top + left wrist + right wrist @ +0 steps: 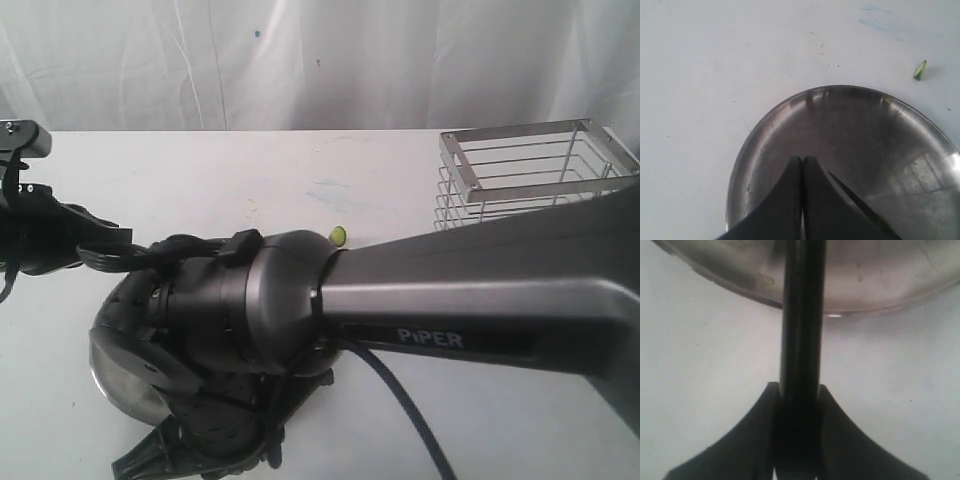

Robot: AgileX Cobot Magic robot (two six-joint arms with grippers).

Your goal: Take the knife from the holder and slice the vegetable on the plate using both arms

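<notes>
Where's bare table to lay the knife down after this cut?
Widest patch: the far side of the table, between the left arm and the rack; one green scrap lies at its near edge. Near side of the right arm is bare but for a cable. Crowded at the plate: the left gripper and right gripper, holding the knife, work there.

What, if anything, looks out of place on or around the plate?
A small green chili piece lies on the white table, apart from the plate, though the slicing belongs on the plate. A faint blue smear also marks the table farther off.
</notes>
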